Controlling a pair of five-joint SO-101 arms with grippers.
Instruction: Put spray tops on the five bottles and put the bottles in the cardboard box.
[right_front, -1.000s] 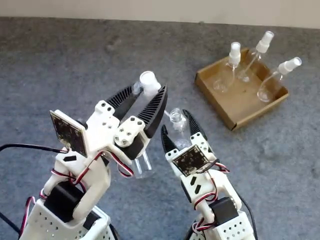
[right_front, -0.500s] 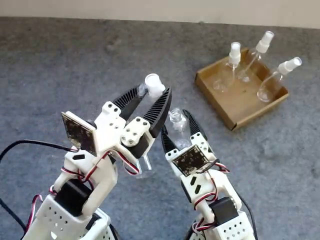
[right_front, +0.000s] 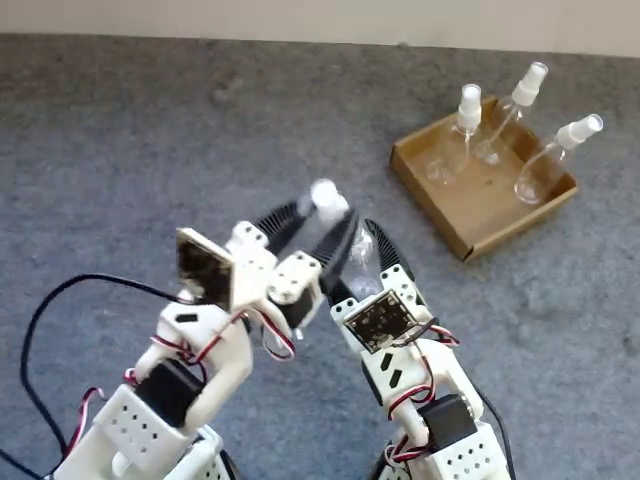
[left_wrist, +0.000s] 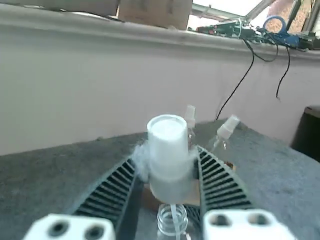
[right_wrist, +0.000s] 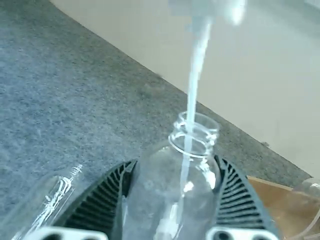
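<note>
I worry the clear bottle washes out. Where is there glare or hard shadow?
Right wrist view: small white glints on the bottle at shoulder and rim, no washout. Left wrist view: a bright patch above the wall, spray top evenly lit. High view: even light, only faint shadows on the carpet.

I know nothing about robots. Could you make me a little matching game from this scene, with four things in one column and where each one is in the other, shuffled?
Things:
1. spray top
2. uncapped bottle
3. three capped bottles
4. spare bottle

Places:
A. in the cardboard box
B. lying on the carpet
C. held in the right gripper
D. held in the left gripper, tube dipping into a bottle neck

Pairs: 1-D, 2-C, 3-A, 4-B
</note>
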